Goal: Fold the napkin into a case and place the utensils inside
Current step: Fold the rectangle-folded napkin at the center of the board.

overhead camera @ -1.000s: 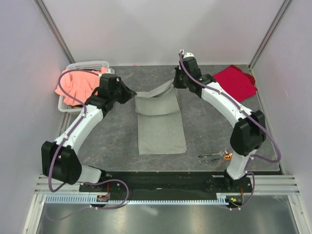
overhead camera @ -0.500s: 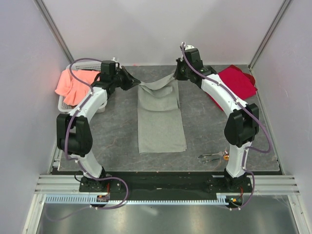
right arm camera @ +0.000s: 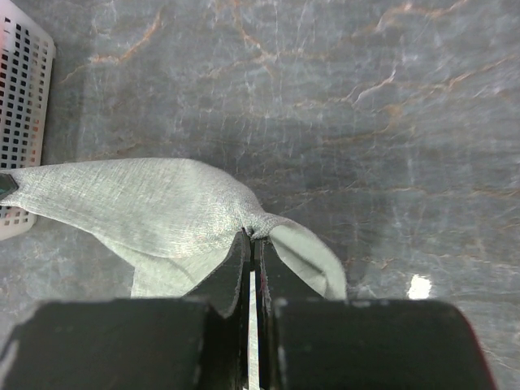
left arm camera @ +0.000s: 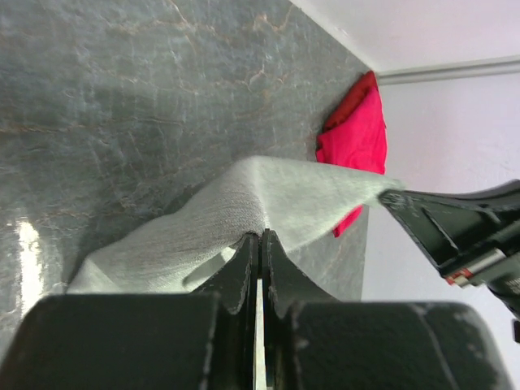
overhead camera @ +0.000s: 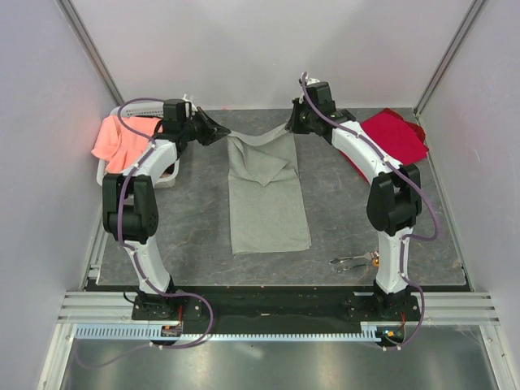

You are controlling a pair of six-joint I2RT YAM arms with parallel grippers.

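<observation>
The grey-green napkin [overhead camera: 266, 195] lies as a long strip on the mat, its far end lifted and stretched between both grippers. My left gripper [overhead camera: 220, 132] is shut on the napkin's far left corner [left arm camera: 244, 203]. My right gripper [overhead camera: 290, 126] is shut on the far right corner [right arm camera: 203, 211]. The held edge hangs a little above the mat near the back. The silvery utensils [overhead camera: 354, 261] with an orange-brown end lie on the mat at the front right, apart from both grippers.
A white basket [overhead camera: 154, 110] holding a salmon-orange cloth [overhead camera: 122, 138] stands at the back left, next to the left arm. A bright red cloth [overhead camera: 394, 134] lies at the back right and also shows in the left wrist view [left arm camera: 353, 146].
Both grippers have carried the napkin's held end away from the arm bases, with part of it still doubled over. The strip is about as long as before and its far edge sits near the back.
</observation>
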